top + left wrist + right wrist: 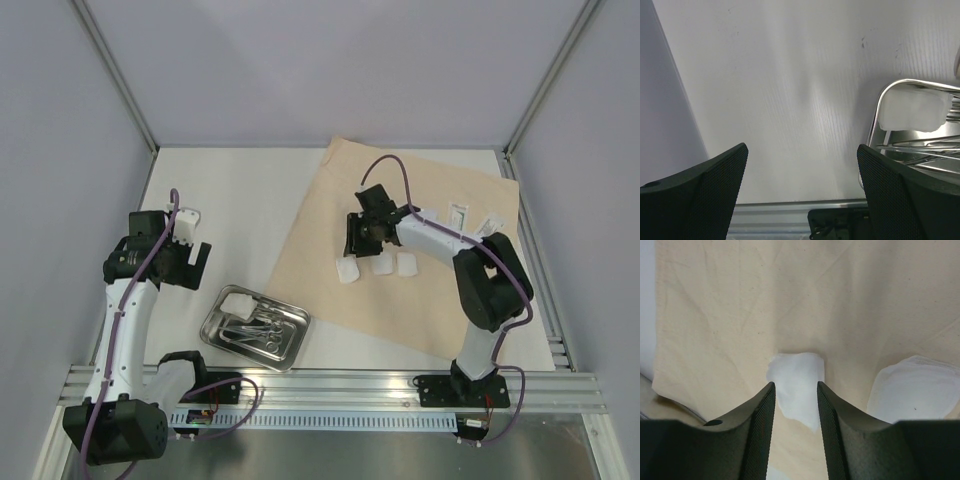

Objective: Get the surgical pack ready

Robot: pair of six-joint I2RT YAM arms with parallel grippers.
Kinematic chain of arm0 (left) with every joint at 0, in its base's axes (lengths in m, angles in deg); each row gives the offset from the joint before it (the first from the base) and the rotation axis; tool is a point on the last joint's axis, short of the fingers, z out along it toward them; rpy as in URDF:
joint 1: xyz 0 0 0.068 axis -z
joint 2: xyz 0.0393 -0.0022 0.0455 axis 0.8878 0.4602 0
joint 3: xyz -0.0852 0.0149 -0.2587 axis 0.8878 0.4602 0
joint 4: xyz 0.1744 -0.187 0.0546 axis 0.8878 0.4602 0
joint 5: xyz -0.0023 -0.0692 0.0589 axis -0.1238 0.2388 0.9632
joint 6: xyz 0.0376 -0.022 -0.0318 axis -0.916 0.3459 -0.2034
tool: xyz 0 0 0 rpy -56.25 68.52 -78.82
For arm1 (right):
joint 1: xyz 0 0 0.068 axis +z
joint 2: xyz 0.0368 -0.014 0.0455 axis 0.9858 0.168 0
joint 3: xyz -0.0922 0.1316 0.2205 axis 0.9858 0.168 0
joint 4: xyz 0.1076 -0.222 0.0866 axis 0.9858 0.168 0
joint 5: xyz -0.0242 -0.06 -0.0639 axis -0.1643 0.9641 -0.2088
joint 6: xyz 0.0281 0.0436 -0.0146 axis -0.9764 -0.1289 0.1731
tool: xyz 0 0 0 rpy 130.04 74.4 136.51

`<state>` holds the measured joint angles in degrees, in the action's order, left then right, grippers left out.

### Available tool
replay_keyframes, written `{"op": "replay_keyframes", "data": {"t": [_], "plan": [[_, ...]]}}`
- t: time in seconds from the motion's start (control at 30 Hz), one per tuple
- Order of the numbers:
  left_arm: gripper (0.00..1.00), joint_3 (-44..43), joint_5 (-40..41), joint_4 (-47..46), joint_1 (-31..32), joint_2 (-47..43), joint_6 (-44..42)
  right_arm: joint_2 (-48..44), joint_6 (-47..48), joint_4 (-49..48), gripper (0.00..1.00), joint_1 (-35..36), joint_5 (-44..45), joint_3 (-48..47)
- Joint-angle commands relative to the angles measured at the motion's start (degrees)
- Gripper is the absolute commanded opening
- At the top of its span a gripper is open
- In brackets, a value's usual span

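Observation:
The tan wrap sheet lies at the back right of the table. Three white gauze pads sit in a row on it. My right gripper hovers open over the leftmost pad, a finger on each side and not pinching it. A second pad lies to its right. The steel tray stands near the front edge with clamps and tweezers and one gauze pad in it. My left gripper is wide open and empty, just left of the tray.
Two small clear packets lie on the wrap's right side. An aluminium rail runs along the near edge. Grey enclosure walls stand on the left, back and right.

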<state>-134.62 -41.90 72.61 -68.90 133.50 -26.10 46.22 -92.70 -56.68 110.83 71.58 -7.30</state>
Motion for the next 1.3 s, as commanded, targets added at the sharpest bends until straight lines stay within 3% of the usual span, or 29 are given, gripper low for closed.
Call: {"op": "replay_keyframes", "data": {"t": [0.0,0.37,0.57,0.8,0.87,1.07,1.27], "plan": [[0.99,-2.41,-0.79,0.42,0.15,0.15,-0.66,1.74,-0.33,-0.18,0.41,-0.18,0.22,0.47],[0.99,-2.06,-0.78,-0.02,0.15,0.32,-0.66,1.74,-1.74,-1.93,0.37,-0.09,0.94,5.92],[0.99,-2.06,-0.87,-0.11,0.15,0.24,-0.74,3.32,-3.40,-5.53,0.35,0.26,-4.51,7.68],[0.99,-2.06,-1.14,-0.02,0.15,-0.20,-0.83,1.40,-4.28,-6.68,0.04,0.17,-6.89,6.80],[0.99,-2.06,-1.14,0.06,0.15,-0.29,-0.83,-0.01,-4.28,-6.15,0.00,0.09,-6.89,6.54],[0.99,-2.06,-1.31,0.06,0.15,-0.47,-0.92,-7.65,-2.88,-4.31,0.00,-1.14,-6.89,6.45],[0.99,-2.06,-1.31,0.06,0.15,-0.64,-0.92,-13.11,-1.12,-4.13,0.00,-7.73,-7.32,11.54]]}}
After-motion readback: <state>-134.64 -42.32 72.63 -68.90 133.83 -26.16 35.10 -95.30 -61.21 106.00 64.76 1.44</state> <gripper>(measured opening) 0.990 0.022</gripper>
